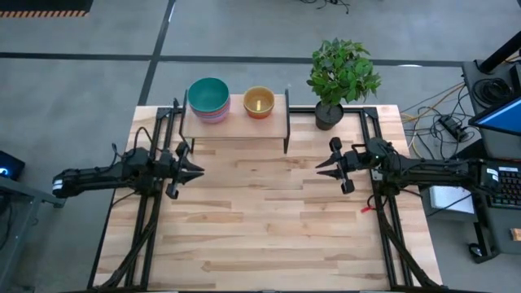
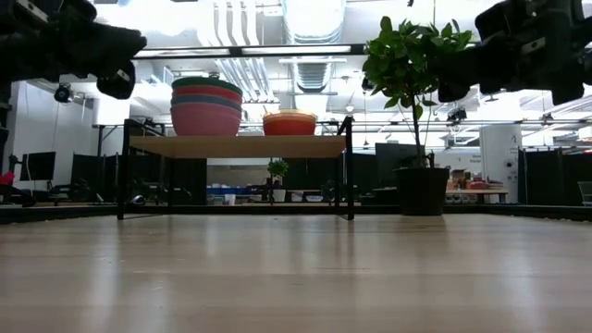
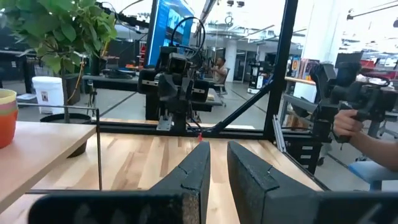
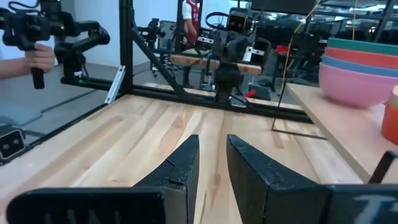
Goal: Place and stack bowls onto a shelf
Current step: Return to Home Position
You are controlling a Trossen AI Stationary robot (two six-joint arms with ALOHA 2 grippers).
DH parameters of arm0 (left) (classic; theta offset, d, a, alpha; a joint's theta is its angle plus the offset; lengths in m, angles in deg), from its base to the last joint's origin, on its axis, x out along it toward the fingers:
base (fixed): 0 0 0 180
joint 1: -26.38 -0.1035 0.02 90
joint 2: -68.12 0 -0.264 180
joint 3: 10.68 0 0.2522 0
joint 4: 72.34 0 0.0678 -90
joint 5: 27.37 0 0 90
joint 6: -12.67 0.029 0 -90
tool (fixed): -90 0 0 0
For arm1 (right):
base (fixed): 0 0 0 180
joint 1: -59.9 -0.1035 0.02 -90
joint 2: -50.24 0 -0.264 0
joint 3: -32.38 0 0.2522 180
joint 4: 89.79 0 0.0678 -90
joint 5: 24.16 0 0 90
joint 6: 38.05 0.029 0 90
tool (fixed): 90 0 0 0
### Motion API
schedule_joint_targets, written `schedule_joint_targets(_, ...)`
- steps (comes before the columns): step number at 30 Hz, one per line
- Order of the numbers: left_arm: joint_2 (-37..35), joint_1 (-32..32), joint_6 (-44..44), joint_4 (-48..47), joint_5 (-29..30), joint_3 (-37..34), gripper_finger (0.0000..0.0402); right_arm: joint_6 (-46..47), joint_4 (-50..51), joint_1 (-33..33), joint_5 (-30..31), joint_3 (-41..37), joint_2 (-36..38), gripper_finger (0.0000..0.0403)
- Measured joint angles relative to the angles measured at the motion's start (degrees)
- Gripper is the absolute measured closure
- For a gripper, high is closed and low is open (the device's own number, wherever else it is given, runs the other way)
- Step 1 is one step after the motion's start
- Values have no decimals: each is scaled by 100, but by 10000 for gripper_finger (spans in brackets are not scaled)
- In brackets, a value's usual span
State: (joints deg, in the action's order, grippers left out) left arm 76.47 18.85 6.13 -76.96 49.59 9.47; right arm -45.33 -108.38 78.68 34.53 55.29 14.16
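Observation:
The shelf (image 1: pixel 236 126), a light-wood board on thin black legs, stands at the table's far edge. On its left part sits a stack of larger bowls (image 1: pixel 208 99) with a teal one on top; in the low view pink and red bowls (image 2: pixel 205 106) show under it. Beside it on the shelf rests a stack of smaller bowls (image 1: pixel 259 102), yellow inside, orange outside. My left gripper (image 1: pixel 199 171) hovers over the table's left side, pointing level toward the right. My right gripper (image 1: pixel 319 166) faces it from the right. Each shows a narrow gap with nothing in it (image 3: pixel 217 146) (image 4: pixel 212 138).
A potted plant (image 1: pixel 342 73) in a dark pot stands at the far right corner, beside the shelf. Black frame rails (image 1: pixel 383 212) run along the table's left and right sides. Bare planks lie between the grippers and the near edge. A person's hand (image 3: pixel 348 124) holds a controller beyond the table.

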Motion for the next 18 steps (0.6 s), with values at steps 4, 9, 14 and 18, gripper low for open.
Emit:
schedule_joint_targets(4, -297, 0, -93, -16, 0, -230, 364, 28, 1, 202, -70, -134, 181, 330)
schedule_joint_targets(9, -609, 0, -174, 49, 0, -471, 364, 130, 2, 394, -73, -250, 370, 330)
schedule_joint_targets(14, -803, 0, -154, -10, 2, -581, 364, 76, 30, 554, -88, -292, 528, 330)
schedule_joint_targets(18, -840, 0, -59, -14, 2, -581, 364, 19, 44, 759, -123, -292, 625, 330)
